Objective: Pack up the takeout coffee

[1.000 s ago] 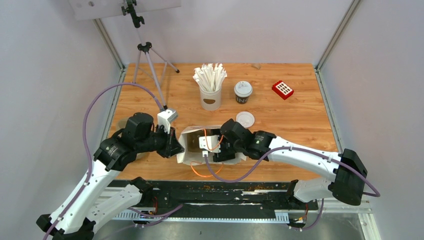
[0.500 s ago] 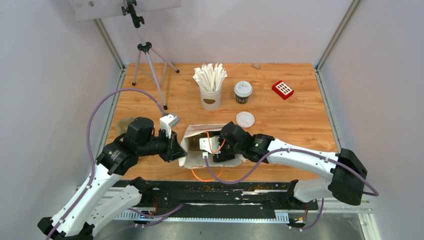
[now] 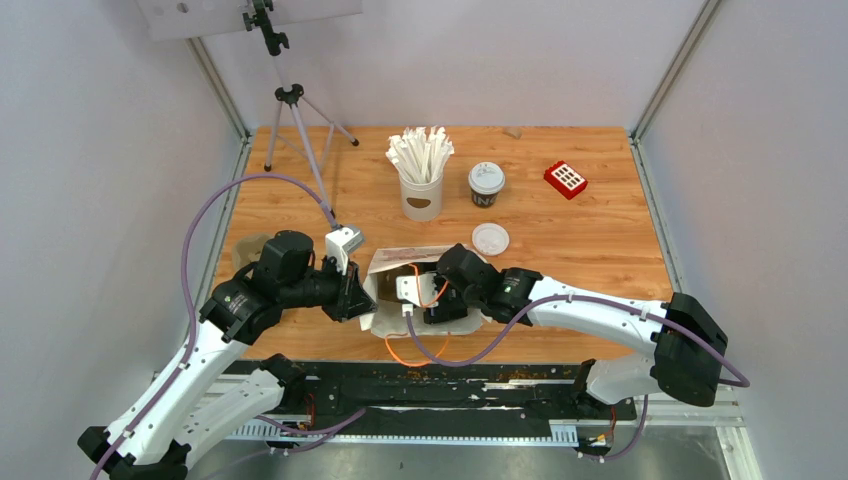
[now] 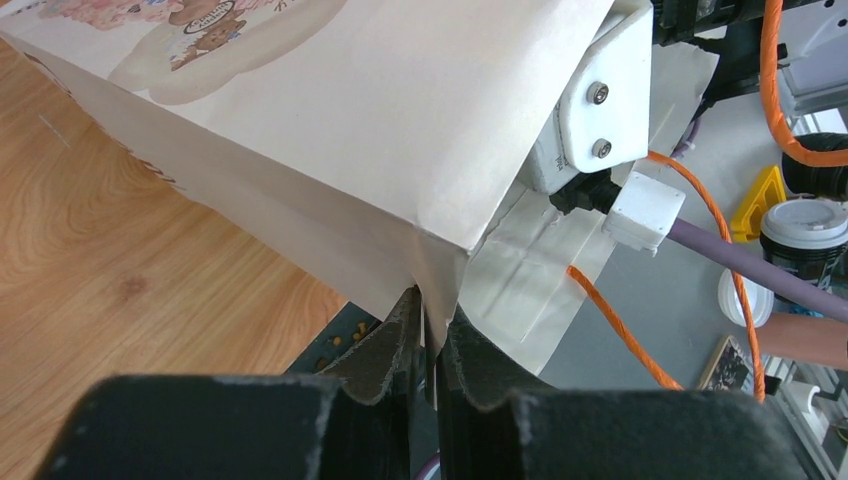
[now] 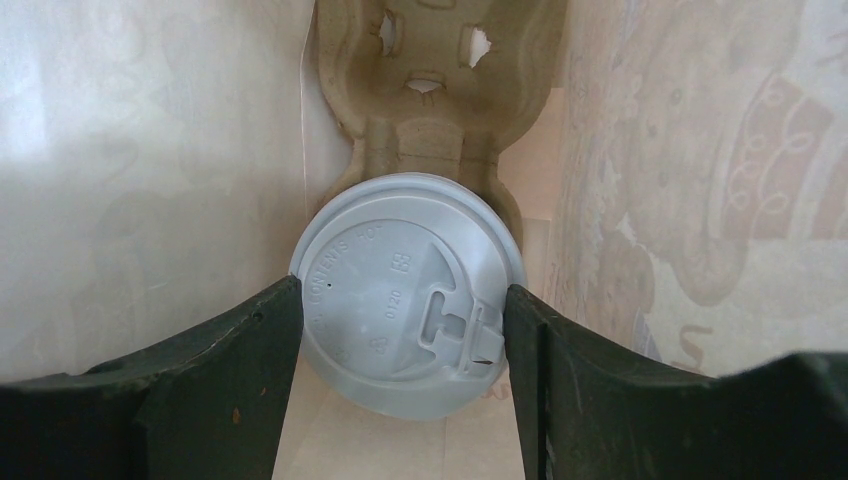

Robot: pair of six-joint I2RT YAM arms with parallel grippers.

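1. Now a little more toward 3 o'clock than a second ago: left gripper (image 3: pixel 358 302) and the left edge of the paper bag (image 4: pixel 350 130).
2. Pinches a fold at the bag's corner with the left gripper, fingers shut tight on the paper.
3. Reaches deep into the bag with the right gripper (image 5: pixel 402 300), fingers pressed on both sides of the first coffee cup (image 5: pixel 400 265), white lid on.
4. Holds that cup inside the bag, with the beige cup carrier (image 5: pixel 430 130) right at 12 o'clock of the lid in the right wrist view.
5. Leaves the second coffee cup (image 3: pixel 486 185) standing on the table (image 3: pixel 600 250), lid on, at 1 o'clock of the bag, well apart from both grippers.
6. Shows a loose white lid (image 3: pixel 490 239) at 6 o'clock of that cup and a white cup of sticks (image 3: pixel 421 195) just beside it at 9 o'clock.
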